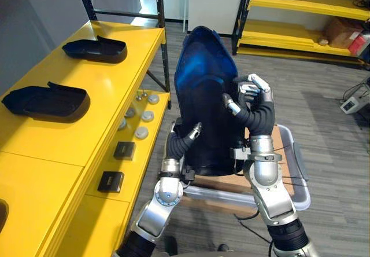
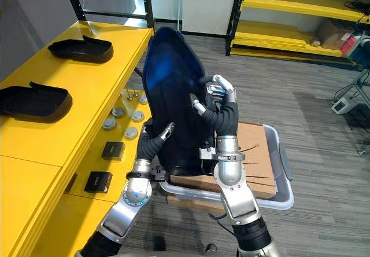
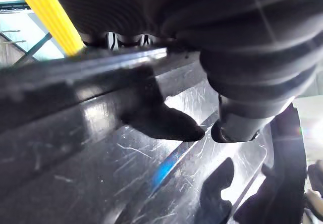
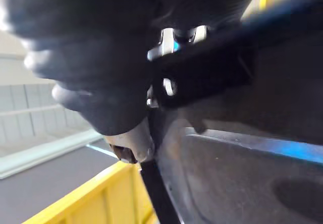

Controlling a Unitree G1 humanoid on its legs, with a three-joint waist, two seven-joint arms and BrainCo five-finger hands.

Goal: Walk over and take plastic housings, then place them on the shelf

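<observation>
A large dark blue plastic housing [image 1: 202, 95] stands upright between my two hands, above a grey bin. My left hand [image 1: 186, 140] grips its lower left edge, the thumb lying over the front face and the fingers behind. My right hand [image 1: 254, 103] holds the right edge higher up, its fingers curled round the rim. The left wrist view shows the glossy housing wall [image 3: 126, 173] close under my left hand [image 3: 242, 123]. In the right wrist view the housing's rim [image 4: 242, 173] runs past my right hand [image 4: 101, 82]. Two more black housings [image 1: 95, 48] [image 1: 46, 102] lie on the yellow shelf [image 1: 87, 124] to my left.
The shelf's lower level holds small round parts [image 1: 141, 118] and two black boxes [image 1: 124, 150] [image 1: 110, 182]. A grey bin [image 1: 298, 176] holding cardboard sits on the floor under my hands. A yellow rack [image 1: 300, 5] with a cardboard box [image 1: 341, 31] stands at the back right.
</observation>
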